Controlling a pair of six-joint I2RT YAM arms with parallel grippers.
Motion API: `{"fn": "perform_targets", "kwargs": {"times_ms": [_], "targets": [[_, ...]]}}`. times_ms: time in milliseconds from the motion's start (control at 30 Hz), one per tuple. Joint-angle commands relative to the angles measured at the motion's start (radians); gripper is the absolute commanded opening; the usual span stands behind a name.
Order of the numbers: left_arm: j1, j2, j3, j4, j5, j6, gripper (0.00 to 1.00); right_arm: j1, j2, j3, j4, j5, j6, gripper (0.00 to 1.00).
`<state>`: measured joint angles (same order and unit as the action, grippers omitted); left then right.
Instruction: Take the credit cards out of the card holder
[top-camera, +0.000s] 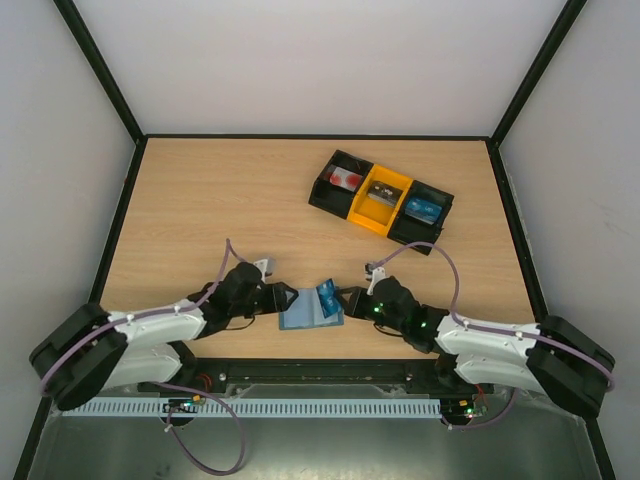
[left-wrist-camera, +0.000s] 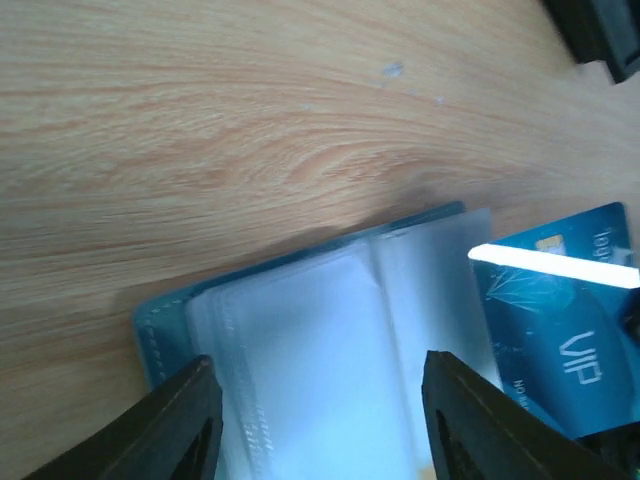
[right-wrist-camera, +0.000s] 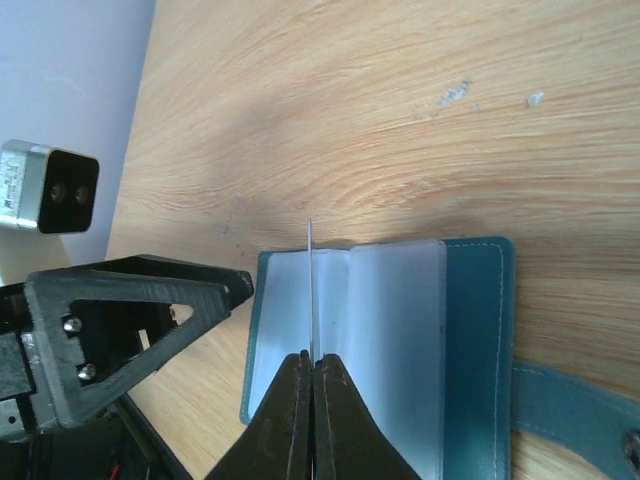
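The dusty-blue card holder (top-camera: 300, 318) lies open on the table between both arms, its clear inner sleeves (left-wrist-camera: 330, 350) facing up. My left gripper (left-wrist-camera: 320, 400) hovers open right over the sleeves, one finger on each side. My right gripper (right-wrist-camera: 313, 358) is shut on a bright blue credit card (left-wrist-camera: 565, 335) with white "VIP" print. That card shows edge-on (right-wrist-camera: 311, 290) in the right wrist view, standing above the holder's (right-wrist-camera: 475, 340) fold. From above, the blue card (top-camera: 327, 298) sits at the holder's right edge, next to the right gripper (top-camera: 344, 300).
A black-and-yellow three-bin tray (top-camera: 366, 214) stands at the back right. It holds a white card with red marks (top-camera: 347, 178), a dark card (top-camera: 381, 193) and a blue item (top-camera: 424, 208). The holder's closing tab (right-wrist-camera: 570, 405) lies on the wood.
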<state>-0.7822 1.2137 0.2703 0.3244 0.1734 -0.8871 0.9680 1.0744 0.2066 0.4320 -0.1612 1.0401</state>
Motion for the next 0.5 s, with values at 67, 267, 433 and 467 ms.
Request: {"fn": "perform_targets", "kwargs": {"times_ms": [67,267,433,467], "targets": [[-0.002,-0.187,0.083,-0.194,0.096,0.087,0.74,-0.005,-0.130,0.047,-0.111,-0.067,-0.064,0.02],[0.015,-0.350,0.111,-0.255,0.204,0.140,0.90,-0.005,-0.252,0.049,-0.096,-0.205,-0.057,0.02],[0.028,-0.389,0.129,-0.254,0.339,0.173,0.89,-0.005,-0.304,0.052,-0.063,-0.305,-0.042,0.02],[0.029,-0.385,0.132,-0.249,0.362,0.178,0.88,-0.005,-0.304,0.051,-0.050,-0.322,-0.038,0.02]]}}
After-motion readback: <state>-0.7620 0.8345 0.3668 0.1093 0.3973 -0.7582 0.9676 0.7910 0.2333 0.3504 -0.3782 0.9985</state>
